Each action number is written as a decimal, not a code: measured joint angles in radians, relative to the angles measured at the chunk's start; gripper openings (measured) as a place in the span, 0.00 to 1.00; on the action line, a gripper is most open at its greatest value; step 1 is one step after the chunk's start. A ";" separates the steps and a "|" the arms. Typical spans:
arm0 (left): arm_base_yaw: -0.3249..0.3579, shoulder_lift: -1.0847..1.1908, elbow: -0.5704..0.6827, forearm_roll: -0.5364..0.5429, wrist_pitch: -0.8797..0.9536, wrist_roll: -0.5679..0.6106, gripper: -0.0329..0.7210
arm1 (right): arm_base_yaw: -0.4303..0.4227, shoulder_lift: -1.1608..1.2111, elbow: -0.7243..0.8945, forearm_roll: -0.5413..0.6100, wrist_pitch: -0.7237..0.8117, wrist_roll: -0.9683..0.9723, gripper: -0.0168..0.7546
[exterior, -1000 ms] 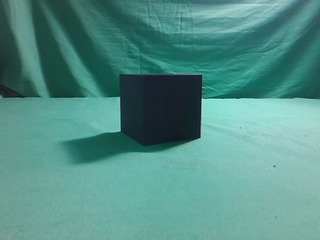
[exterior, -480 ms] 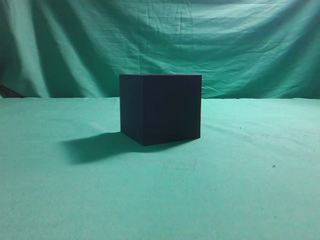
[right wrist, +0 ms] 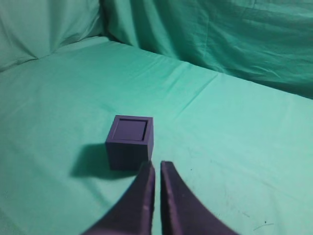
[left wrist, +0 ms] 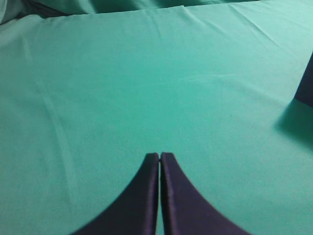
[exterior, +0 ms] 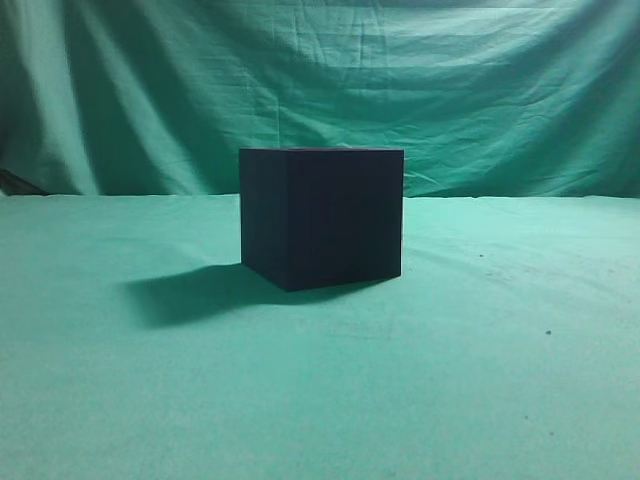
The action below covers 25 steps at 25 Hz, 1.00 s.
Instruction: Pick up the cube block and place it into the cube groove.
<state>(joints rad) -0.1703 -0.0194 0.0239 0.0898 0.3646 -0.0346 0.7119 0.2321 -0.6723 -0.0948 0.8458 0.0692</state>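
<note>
One dark box (exterior: 320, 220) sat in the middle of the green surface (exterior: 480, 380). It looked almost black from the side. It stood flat, with one corner turned to the near side. Its shadow (exterior: 190, 295) lay on the surface to its left. A green cloth (exterior: 450, 90) with many folds hung behind it at the far side.

From the right wrist view, the box (right wrist: 129, 144) showed its top. A thin rim ran round the top, and a lighter purple square (right wrist: 130, 129) sat inside the rim. That square may have been the top of the block, down in the box, but I could not tell for sure. No block stood by itself on the surface in any view.

Both arms were out of sight in the side view. The right gripper (right wrist: 155, 165) was above the surface on the near side of the box, with its tips close to the box's near right corner in the picture. Its two fingers were almost together, with only a thin slit between them. It had hold of nothing.

The left gripper (left wrist: 160, 156) was above bare green surface. Its fingers were pressed together and it held nothing. In its view, a dark bit of the box (left wrist: 307, 83) peeked in at the right edge, well apart from the gripper.
</note>
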 joint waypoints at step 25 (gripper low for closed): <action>0.000 0.000 0.000 0.000 0.000 0.000 0.04 | -0.644 -0.242 0.699 0.109 -0.446 -0.007 0.02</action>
<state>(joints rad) -0.1703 -0.0194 0.0239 0.0898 0.3646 -0.0346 0.0681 -0.0097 0.0263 0.0138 0.4002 0.0626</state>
